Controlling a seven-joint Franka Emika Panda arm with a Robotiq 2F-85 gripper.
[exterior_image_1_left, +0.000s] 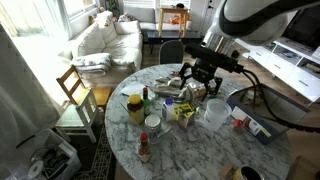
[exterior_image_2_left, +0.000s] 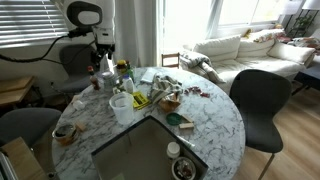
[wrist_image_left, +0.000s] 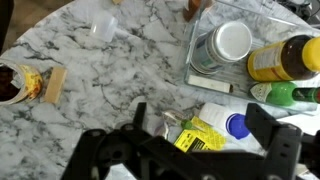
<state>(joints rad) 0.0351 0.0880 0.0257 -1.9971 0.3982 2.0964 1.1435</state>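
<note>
On the round marble table (wrist_image_left: 120, 60), in the wrist view, a clear tray (wrist_image_left: 260, 15) sits at 1 o'clock from the gripper (wrist_image_left: 200, 115). It holds a white-lidded jar (wrist_image_left: 232, 42) and a yellow jar (wrist_image_left: 285, 57). A green bottle (wrist_image_left: 295, 95) lies at the tray's near edge. A clear plastic cup (wrist_image_left: 103, 28) stands at 11 o'clock, well apart. At 9 o'clock, by the table's edge, are a jar of brown stuff (wrist_image_left: 10, 82) and a pale tan slab (wrist_image_left: 55, 85) just beside it. Small things stand between the fingers and the tabletop.

The jaws are spread wide and hold nothing. The yellow packet (wrist_image_left: 200, 135) sits between the two fingers. It is below them and touches neither. A white bottle with a blue cap (wrist_image_left: 236, 125) is just beside it at 3 o'clock, nearer the right-hand finger.

The wrist view does not show how high the gripper hangs. In an exterior view the gripper (exterior_image_1_left: 200, 85) is above the clutter, with the yellow packet (exterior_image_1_left: 183, 112) at 7 o'clock below it and the plastic cup (exterior_image_1_left: 213, 110) at 5 o'clock. In an exterior view the gripper (exterior_image_2_left: 105, 78) hangs at the table's far side. That view also shows a dark square mat (exterior_image_2_left: 140, 155) covering the near part of the table, which the wrist camera misses.
</note>
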